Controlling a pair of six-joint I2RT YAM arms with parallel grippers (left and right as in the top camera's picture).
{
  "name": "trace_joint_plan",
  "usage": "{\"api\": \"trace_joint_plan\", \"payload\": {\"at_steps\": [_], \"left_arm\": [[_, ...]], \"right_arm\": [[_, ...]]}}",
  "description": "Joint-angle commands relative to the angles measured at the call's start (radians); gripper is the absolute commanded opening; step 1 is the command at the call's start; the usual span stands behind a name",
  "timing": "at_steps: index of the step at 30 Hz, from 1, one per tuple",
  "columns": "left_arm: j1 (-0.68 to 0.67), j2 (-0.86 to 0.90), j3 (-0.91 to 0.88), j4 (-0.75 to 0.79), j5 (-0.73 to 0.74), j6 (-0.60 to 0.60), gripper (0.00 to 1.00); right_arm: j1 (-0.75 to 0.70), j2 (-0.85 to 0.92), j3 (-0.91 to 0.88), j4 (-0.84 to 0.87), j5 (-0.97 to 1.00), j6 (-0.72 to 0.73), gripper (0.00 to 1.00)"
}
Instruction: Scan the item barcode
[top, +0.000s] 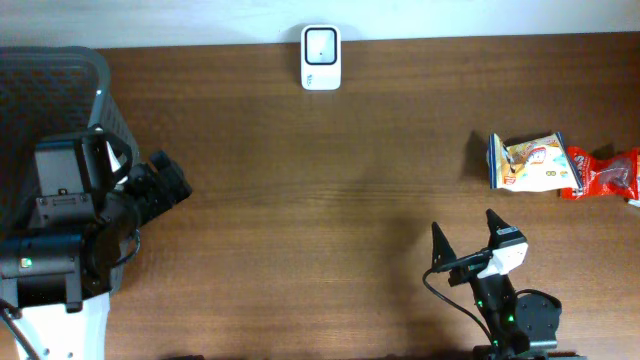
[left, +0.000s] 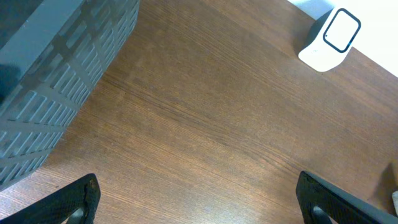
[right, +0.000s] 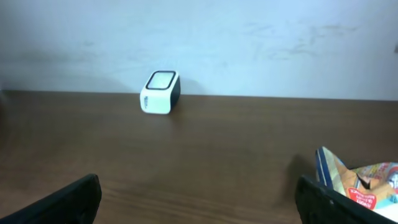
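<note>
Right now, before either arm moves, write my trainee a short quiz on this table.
1. True or false: the right pincer is shut on a packet.
2. Where does the white scanner stand? A: at the far edge of the table. B: at the near edge. C: between the packets.
3. How many packets lie on the table?

Key:
1. False. It is open and empty, and so is the left pincer.
2. A.
3. Two: the snack bag and the red packet, side by side at the right.
</note>
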Motion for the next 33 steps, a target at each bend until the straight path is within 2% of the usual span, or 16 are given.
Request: {"api": "trace_joint_plan", "payload": {"at_steps": [1,13,33], "left_arm": [[0.005,-0.006,0.013,0.002,-0.011,-0.008,0.99],[0.005,-0.006,0.013,0.002,-0.011,-0.008,0.99],[0.005,-0.006,0.013,0.002,-0.011,-0.008,0.99]], "right_arm": [[-0.007,-0.011,-0.039,0.055,0.032,-0.008,0.99],[-0.006,-0.011,-0.047,0.003,0.150,-0.019,0.98],[-0.006,-0.011,-0.047,-0.002,0.190,-0.060,0.99]]}}
